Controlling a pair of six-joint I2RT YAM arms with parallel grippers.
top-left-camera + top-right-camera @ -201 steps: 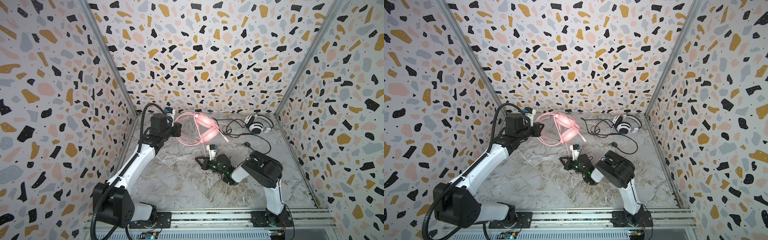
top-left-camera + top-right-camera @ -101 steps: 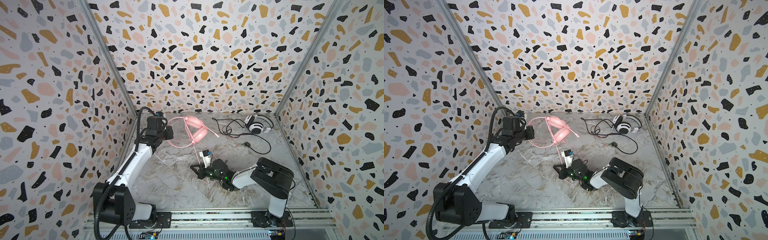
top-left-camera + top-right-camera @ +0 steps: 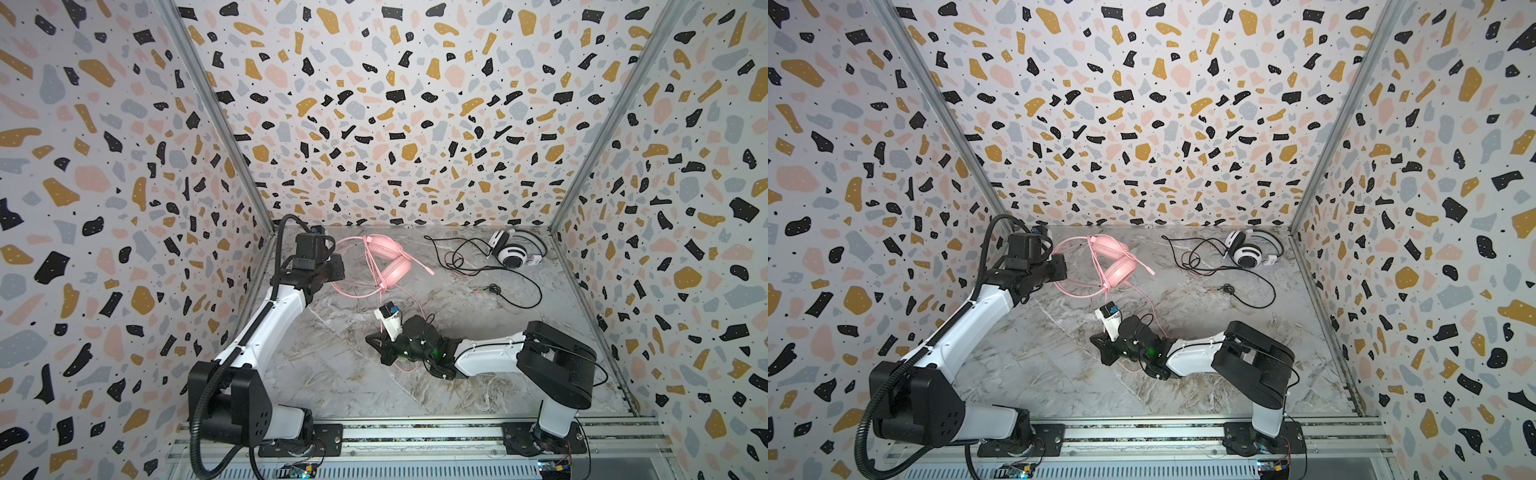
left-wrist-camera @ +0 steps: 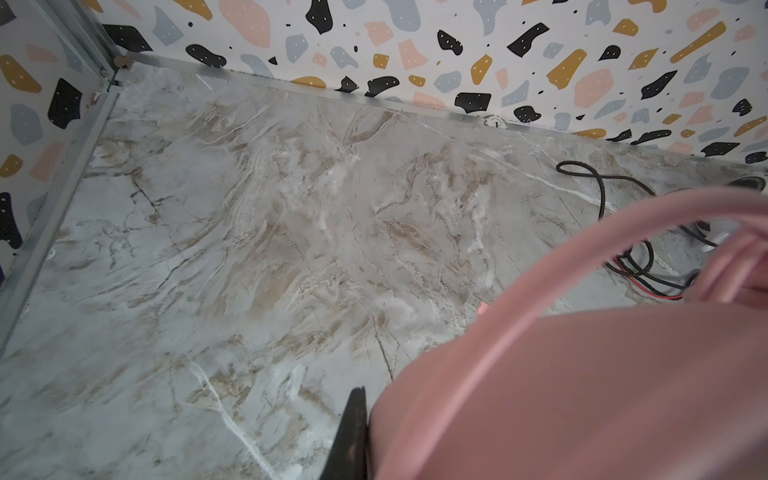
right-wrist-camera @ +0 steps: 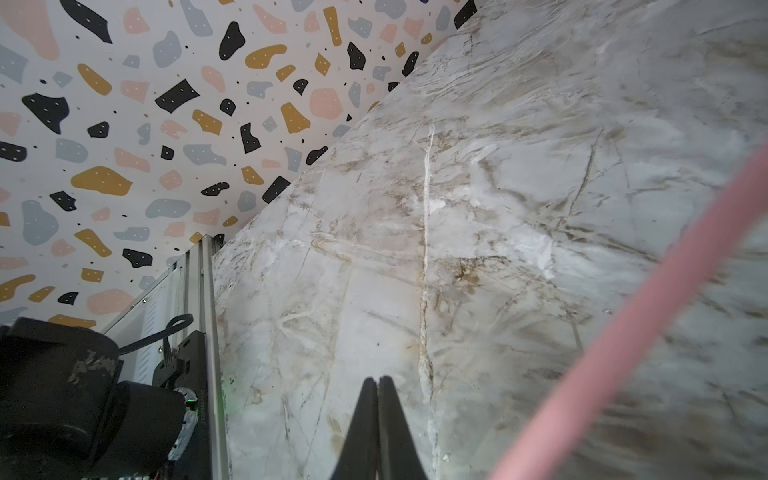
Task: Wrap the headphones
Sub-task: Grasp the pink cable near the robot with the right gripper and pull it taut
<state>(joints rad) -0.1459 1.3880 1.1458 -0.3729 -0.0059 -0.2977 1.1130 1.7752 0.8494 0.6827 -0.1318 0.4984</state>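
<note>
Got the pink headset (image 3: 388, 264) pinched by its band in the closed left gripper (image 3: 338, 270), near the surface's back-left corner. Seeing the right gripper (image 5: 377, 390) shut, nothing between its tips, pink cord (image 5: 652, 299) running alongside. Probably light: stiff band, floppy cord. Better to pinch the cord's slack.

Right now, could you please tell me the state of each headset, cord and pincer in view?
Pink headset: held by its band, cord partly wrapped.
Pink cord: partly loose, trailing past the right pincer.
White-and-black headset: lying untouched near the back wall.
Black and red cords: loose, sprawled.
Left pincer: shut on the pink headset.
Right pincer: shut, nothing seen between its tips.
</note>
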